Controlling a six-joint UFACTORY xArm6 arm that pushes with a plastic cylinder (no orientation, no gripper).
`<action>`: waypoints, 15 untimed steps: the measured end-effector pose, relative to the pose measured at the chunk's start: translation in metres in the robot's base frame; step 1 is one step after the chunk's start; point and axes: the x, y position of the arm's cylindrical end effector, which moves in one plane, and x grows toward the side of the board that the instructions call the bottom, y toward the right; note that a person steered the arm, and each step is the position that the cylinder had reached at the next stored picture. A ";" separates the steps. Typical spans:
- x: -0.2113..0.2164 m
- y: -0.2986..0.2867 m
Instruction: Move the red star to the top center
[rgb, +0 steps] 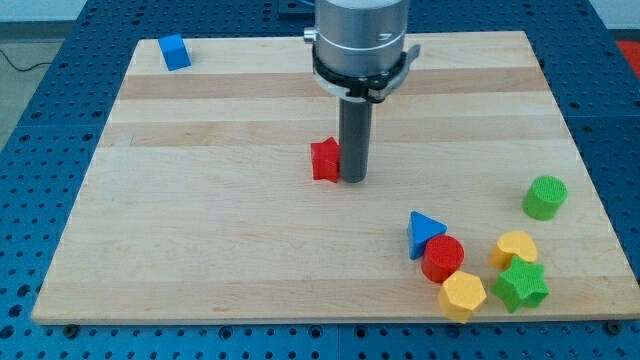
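Near board centre, my tip (354, 180) is recorded: a bare dark rod end with nothing held, resting on the pale wooden table top (200, 220). Touching it at nine o'clock is the small red star-shaped block (325, 160). Top centre lies toward twelve o'clock, so a reposition to the star's six o'clock side is judged necessary. Remaining blocks are noted well apart.

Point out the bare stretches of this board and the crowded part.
Bare: the whole left half below the blue cube, and the right side above the green cylinder. My tip touches the red star mid-board. Crowded: the bottom-right cluster around the red cylinder.
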 end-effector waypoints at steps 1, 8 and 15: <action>0.034 -0.006; -0.146 -0.055; -0.112 -0.016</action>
